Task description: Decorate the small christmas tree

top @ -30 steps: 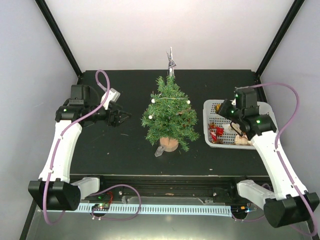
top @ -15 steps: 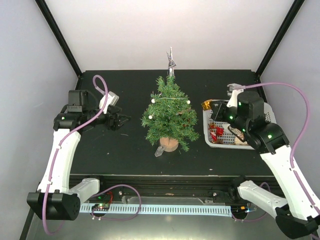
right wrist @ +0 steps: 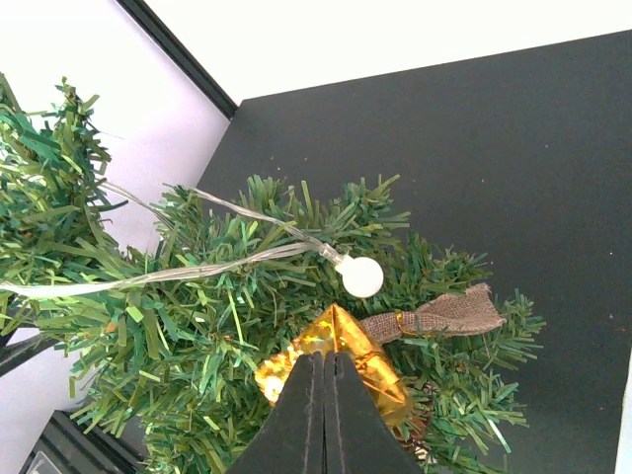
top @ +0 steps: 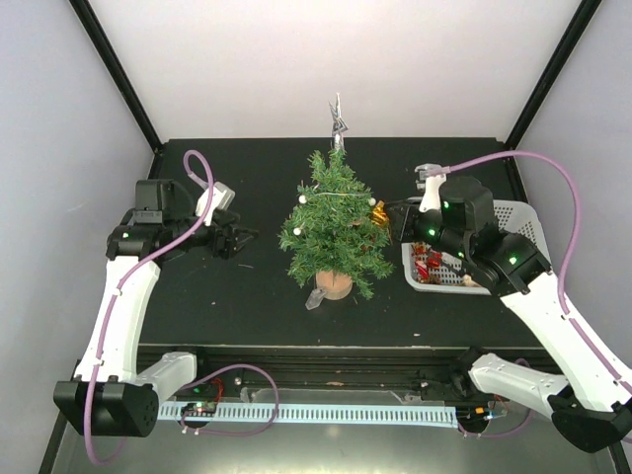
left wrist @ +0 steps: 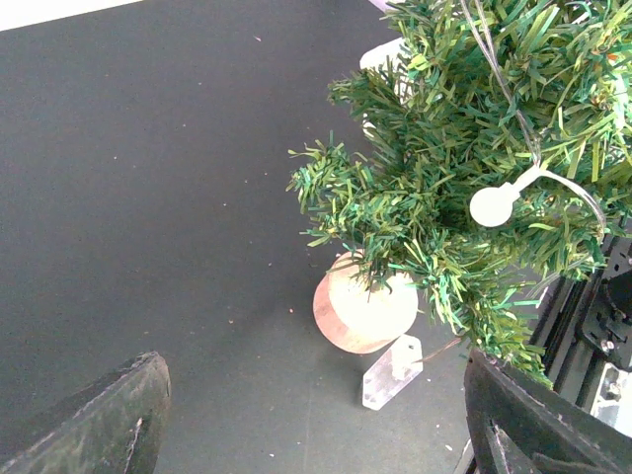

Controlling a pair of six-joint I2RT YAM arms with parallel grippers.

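The small christmas tree (top: 334,232) stands mid-table on its round wooden base (top: 334,286), with a silver star on top (top: 339,123) and a light string with white bulbs. My right gripper (top: 388,213) is shut on a gold foil ornament (top: 379,214) and holds it against the tree's right-side branches. In the right wrist view the shut fingers (right wrist: 324,420) hold the gold ornament (right wrist: 341,357) among the needles, just below a white bulb (right wrist: 361,276) and beside a burlap bow (right wrist: 446,314). My left gripper (top: 237,238) is open and empty, left of the tree. Its view shows the base (left wrist: 365,311).
A white basket (top: 521,213) with red and other ornaments stands at the right, under my right arm. A clear plastic tag (left wrist: 392,372) lies on the black table beside the tree base. Black frame posts rise at the back corners.
My right arm has swung left from the basket to the tree's right side, carrying the gold ornament. The left gripper has shifted only slightly.
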